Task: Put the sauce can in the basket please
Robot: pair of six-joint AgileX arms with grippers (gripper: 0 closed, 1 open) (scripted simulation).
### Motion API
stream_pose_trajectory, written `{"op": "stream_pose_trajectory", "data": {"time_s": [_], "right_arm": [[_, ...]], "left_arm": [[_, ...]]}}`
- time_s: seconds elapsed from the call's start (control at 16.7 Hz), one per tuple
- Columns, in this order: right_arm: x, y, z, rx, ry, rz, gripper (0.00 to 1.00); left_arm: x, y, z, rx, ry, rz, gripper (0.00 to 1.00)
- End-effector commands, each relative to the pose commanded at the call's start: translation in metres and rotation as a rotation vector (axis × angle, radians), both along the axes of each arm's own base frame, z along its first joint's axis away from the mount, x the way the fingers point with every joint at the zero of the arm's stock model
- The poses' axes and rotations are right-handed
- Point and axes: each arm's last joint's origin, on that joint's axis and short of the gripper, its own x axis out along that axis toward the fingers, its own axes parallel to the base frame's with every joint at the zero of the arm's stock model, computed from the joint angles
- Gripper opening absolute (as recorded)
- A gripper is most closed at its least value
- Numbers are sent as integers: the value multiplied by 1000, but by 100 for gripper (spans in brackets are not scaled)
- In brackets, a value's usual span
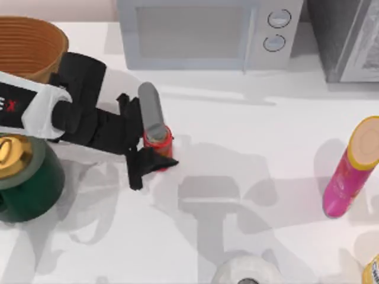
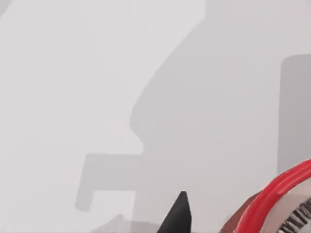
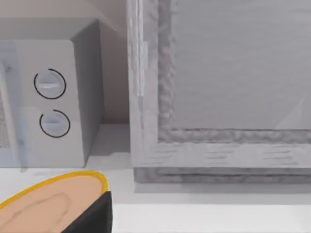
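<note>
Left gripper (image 1: 153,145) jaws pinching the sauce can (image 1: 159,139) near table centre-left. Basket (image 1: 32,44) well apart at ten o'clock; green pot (image 1: 26,177) nearby at eight o'clock. Risk: can slipping from an off-centre grip, or clipping the basket rim in transit.

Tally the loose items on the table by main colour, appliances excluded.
Red: 1, the sauce can at the left claw
Orange-brown: 1, the basket
Dark green: 1, the pot
Pink: 1, the tube
White: 1, the roll
Yellow: 1, the item at the corner
Total: 6
</note>
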Motion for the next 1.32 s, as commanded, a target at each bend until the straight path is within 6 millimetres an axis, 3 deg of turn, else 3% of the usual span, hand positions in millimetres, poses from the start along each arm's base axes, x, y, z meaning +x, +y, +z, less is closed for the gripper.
{"op": "stream_pose_trajectory", "data": {"time_s": [0.18,0.3,0.48,0.72,0.9,1.2,1.32], "right_arm": [[0,0,0,0,0,0,100],[0,0,0,0,0,0,100],[0,0,0,0,0,0,100],[0,0,0,0,0,0,100],[0,0,0,0,0,0,100],[0,0,0,0,0,0,100],[0,0,0,0,0,0,100]], "left_arm": [[24,15,49,-9,-41,174,0],[40,37,90,-9,-44,373,0],[51,86,152,-17,-18,749,0],[41,156,212,-28,22,1219,0],[31,183,231,-35,31,1385,0],[32,183,230,-31,33,1387,0],[39,184,221,-31,37,1391,0]]}}
